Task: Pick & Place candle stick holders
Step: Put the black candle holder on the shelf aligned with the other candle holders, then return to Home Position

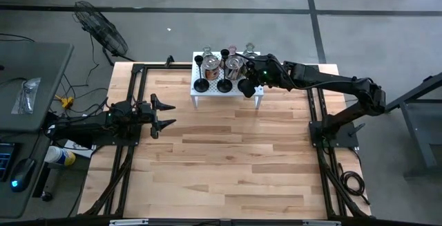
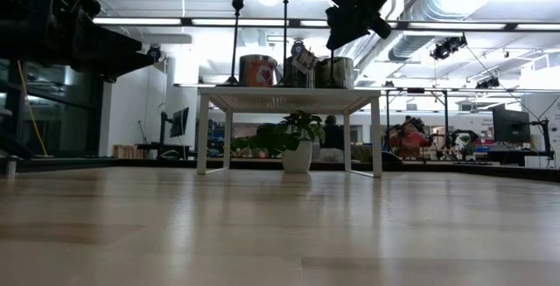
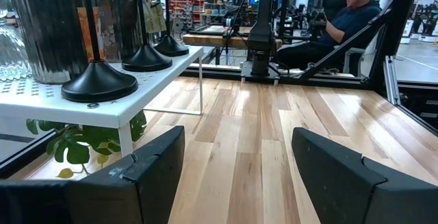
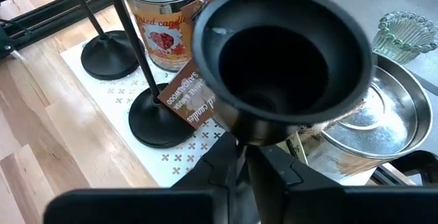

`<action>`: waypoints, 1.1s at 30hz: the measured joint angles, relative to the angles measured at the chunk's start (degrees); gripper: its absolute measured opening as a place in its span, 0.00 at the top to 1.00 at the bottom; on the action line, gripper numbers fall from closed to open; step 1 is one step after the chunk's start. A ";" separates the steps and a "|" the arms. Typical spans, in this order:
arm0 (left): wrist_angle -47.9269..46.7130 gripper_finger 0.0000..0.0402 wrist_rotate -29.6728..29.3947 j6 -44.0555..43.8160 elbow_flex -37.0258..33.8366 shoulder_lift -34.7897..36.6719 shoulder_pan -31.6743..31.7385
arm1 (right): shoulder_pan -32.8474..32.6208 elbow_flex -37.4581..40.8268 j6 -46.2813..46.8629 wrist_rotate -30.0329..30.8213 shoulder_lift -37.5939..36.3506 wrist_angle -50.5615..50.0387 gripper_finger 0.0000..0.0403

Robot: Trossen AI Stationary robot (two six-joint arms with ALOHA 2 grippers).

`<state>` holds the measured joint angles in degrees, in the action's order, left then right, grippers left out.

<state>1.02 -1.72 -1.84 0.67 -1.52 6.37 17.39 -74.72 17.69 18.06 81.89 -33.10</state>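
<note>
A white perforated rack (image 1: 195, 72) stands at the table's far middle. On it stand three black candle stick holders with thin stems; two free ones (image 1: 201, 86) (image 1: 224, 86) rest on their round bases. Behind them are silvery tins (image 1: 212, 66) and clear glass holders (image 1: 206, 51). My right gripper (image 4: 239, 159) reaches in from the right and is shut on the third black holder, whose cup (image 4: 284, 53) fills the right wrist view. My left gripper (image 1: 166, 113) waits open at the table's left, level, with nothing between its fingers. My right gripper pinches the black holder's thin stem (image 4: 241, 145) just below the cup, between its two fingers. The fingers slant down from the table's right side and lie across the stem. The holder stands upright, its round base (image 3: 171, 46) on the rack's right near corner.
The near half of the wooden table (image 1: 228, 164) is bare wood. A fan (image 1: 103, 29) and a grey side table (image 1: 27, 81) stand off the left edge. A seated person (image 3: 349, 11) shows beyond the table's right side. A potted plant (image 2: 297, 137) shows behind the rack's legs.
</note>
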 joint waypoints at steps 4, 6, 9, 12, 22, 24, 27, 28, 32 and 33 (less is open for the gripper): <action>0.00 0.34 0.00 0.02 0.00 0.02 0.00 | 0.00 0.02 -0.11 -0.02 0.08 -0.31 0.89; -0.02 0.34 0.00 0.02 0.00 0.01 -0.01 | 0.00 0.02 -0.68 -0.02 0.09 -0.28 0.86; -0.01 0.34 0.00 0.01 0.00 0.01 -0.01 | -0.11 0.02 -1.07 -0.04 0.09 -0.22 0.82; 0.00 0.34 0.00 0.01 0.00 0.00 0.00 | -0.15 0.02 -1.07 -0.04 0.05 -0.22 0.76; 0.00 0.34 -0.07 0.02 0.00 0.00 0.00 | -1.96 2.21 -1.55 -0.40 -4.18 -5.07 0.52; -0.01 0.34 -0.09 0.02 0.00 0.02 0.00 | -3.32 4.81 -3.08 -0.52 -6.72 -4.82 0.50; 0.00 0.34 -0.11 0.02 0.00 0.02 -0.02 | -5.45 10.51 -6.11 -0.50 -10.96 -2.49 0.49; 0.00 0.34 -0.11 0.02 0.00 0.00 0.00 | -6.04 12.75 -6.19 -0.43 -12.52 -0.50 0.49; 0.00 0.34 -0.13 0.01 0.00 0.01 -0.01 | -8.79 23.42 -1.01 -0.50 -18.59 9.78 0.49; 0.00 0.34 -0.13 0.01 0.00 0.00 -0.01 | -9.62 26.71 0.96 -0.50 -20.38 12.74 0.49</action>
<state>1.02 -1.85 -1.83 0.67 -1.51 6.36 7.76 -48.01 18.65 17.57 61.51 -20.37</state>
